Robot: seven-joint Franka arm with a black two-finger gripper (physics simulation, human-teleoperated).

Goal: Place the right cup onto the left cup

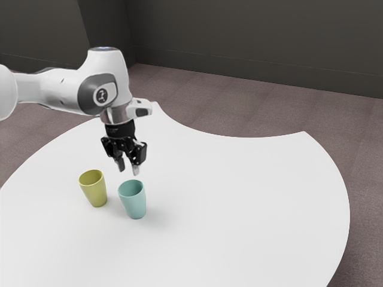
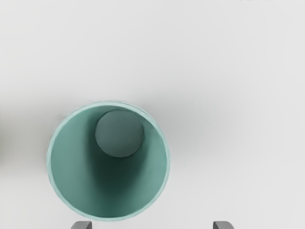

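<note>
With its fingers wide apart and nothing between them, your gripper (image 1: 127, 169) hangs above the teal cup (image 1: 134, 204), slightly off-centre. You have that cup upright near the upright yellow cup (image 1: 96, 192), apart, both well in from the table's (image 1: 263, 191) curved edge on the arm's side.

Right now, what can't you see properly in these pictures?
- The inside bottom of the yellow cup: exterior view, hidden by its own near wall.
- The base of my arm: exterior view, cut off by the edge.
- Part of the table: exterior view, cut off by the edge.
- Tiny grey marks: wrist view, edge-cut, too small to tell.
</note>
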